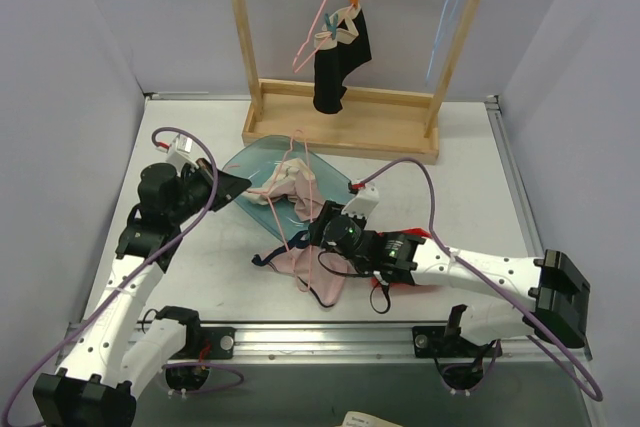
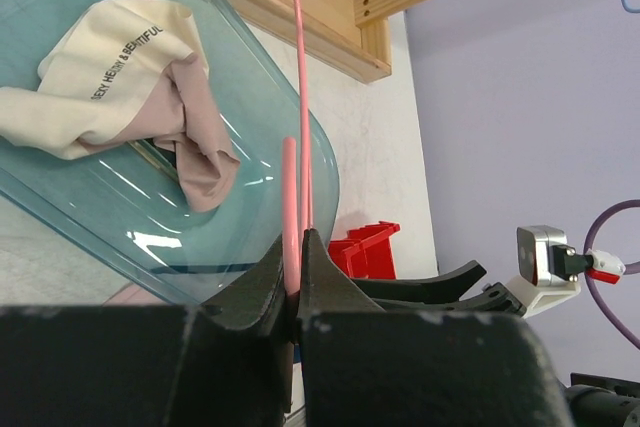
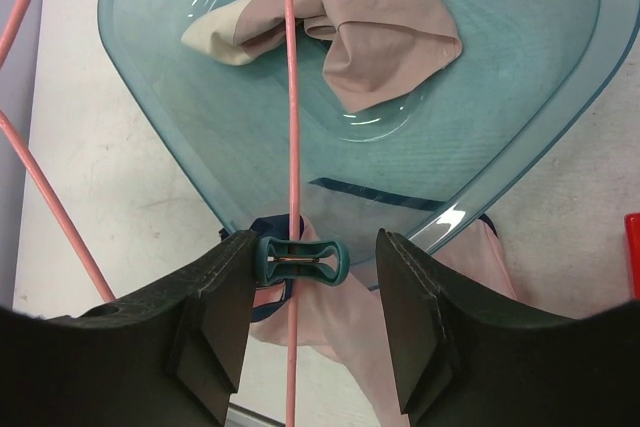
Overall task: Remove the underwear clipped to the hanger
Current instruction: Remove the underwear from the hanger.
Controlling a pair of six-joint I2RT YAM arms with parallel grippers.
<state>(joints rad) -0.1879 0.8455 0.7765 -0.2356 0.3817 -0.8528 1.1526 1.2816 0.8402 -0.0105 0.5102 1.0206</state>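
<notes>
At tray (image 3: pixel 200 117) edge: left hand (image 2: pixel 297 257) clenched on hanger (image 2: pixel 298 67); right hand (image 3: pixel 312 252) released, straddling clothespin (image 3: pixel 300 260) over underwear (image 3: pixel 340 342).

underwear (image 3: pixel 335 332) pt. under tray (image 3: pixel 500 97), hanger (image 3: pixel 290 97) cropped

A translucent teal dish (image 1: pixel 325 169) sits on the white tabletop (image 1: pixel 470 207), just in front of a wooden rack (image 1: pixel 380 127) with two upright posts. A small red open bin lies near the dish. A teal clothespin (image 3: pixel 300 259) shows at the dish's rim.
</notes>
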